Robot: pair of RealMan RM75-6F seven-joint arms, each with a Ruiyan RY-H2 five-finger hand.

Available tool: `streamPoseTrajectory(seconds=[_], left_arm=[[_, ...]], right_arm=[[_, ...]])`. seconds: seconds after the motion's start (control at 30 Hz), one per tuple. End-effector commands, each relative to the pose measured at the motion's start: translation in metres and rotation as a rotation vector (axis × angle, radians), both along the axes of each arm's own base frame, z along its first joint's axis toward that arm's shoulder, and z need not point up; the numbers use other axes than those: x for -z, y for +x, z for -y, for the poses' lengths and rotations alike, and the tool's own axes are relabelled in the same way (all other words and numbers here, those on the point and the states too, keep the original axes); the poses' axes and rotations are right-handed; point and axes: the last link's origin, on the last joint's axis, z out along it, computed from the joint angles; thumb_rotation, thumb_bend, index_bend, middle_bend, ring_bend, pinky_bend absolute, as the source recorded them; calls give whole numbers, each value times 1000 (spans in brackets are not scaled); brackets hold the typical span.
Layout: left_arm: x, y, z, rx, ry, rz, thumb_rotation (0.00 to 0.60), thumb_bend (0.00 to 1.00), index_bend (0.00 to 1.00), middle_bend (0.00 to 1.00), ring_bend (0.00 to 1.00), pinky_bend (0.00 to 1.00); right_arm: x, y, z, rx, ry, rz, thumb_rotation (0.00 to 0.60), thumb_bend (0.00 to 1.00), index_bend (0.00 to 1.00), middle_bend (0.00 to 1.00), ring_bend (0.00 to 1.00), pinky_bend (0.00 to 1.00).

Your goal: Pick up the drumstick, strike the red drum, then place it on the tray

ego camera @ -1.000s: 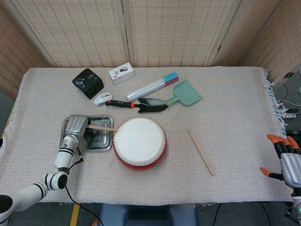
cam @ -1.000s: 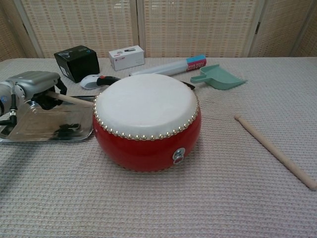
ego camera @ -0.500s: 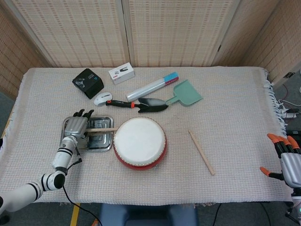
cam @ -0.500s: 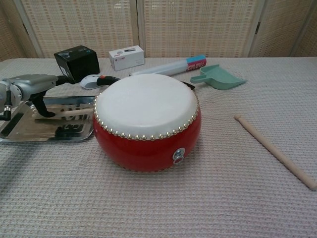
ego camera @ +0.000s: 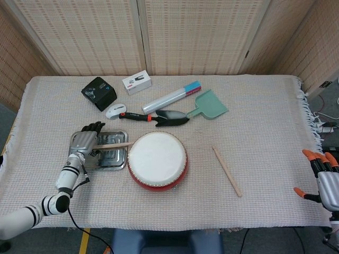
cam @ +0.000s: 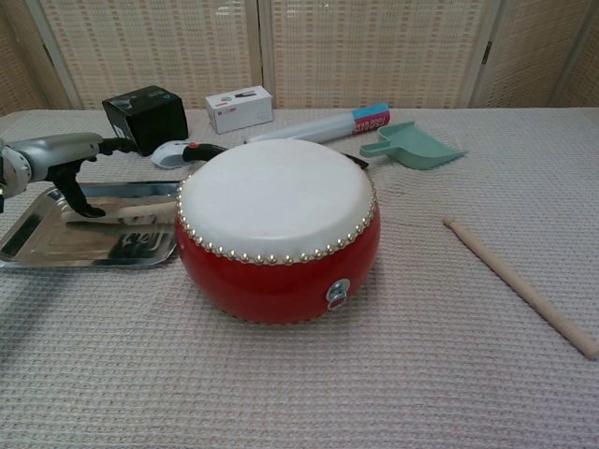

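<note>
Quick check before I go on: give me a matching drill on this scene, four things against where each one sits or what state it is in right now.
Things:
1. left hand
2. drumstick
3. spare stick
4. right hand

Places or states:
A. bare cloth, right of the drum
B. lying across the tray
C. table's right edge, holding nothing
D. over the tray's left side, fingers spread

Pairs: 1-D, 2-B, 3-A, 4-C
</note>
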Motion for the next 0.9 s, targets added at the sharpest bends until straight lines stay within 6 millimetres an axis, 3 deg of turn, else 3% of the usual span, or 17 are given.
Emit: streamPoseTrajectory(seconds=[0.03, 0.17, 0.33, 0.53, 0.9], left_arm=[[-15, -1, 7, -11, 21, 76, 600, 237, 0, 2, 0, 85], [-33, -2, 18, -16, 70, 163, 600, 232, 26, 45, 5, 92], [-58, -13, 39, -16, 170, 234, 600, 252, 137, 137, 73, 132], [-78, -37, 78, -27, 263, 175, 600, 305, 240, 183, 100, 148], [-94, -55, 158, -13, 371, 79, 600, 306, 248, 187, 101, 140]], right_arm=[[-2, 1, 0, -5, -3, -2, 600, 97, 85, 108, 0, 0], [-5, 1, 0, -4, -4, 0, 600, 98, 86, 108, 0, 0], [-5, 0, -1, 8, -5, 6, 600, 97, 85, 108, 0, 0], [-3, -3, 0, 25, 19, 21, 600, 97, 86, 108, 0, 0], [-1, 2, 3, -36, 13, 37, 600, 98, 86, 108, 0, 0]])
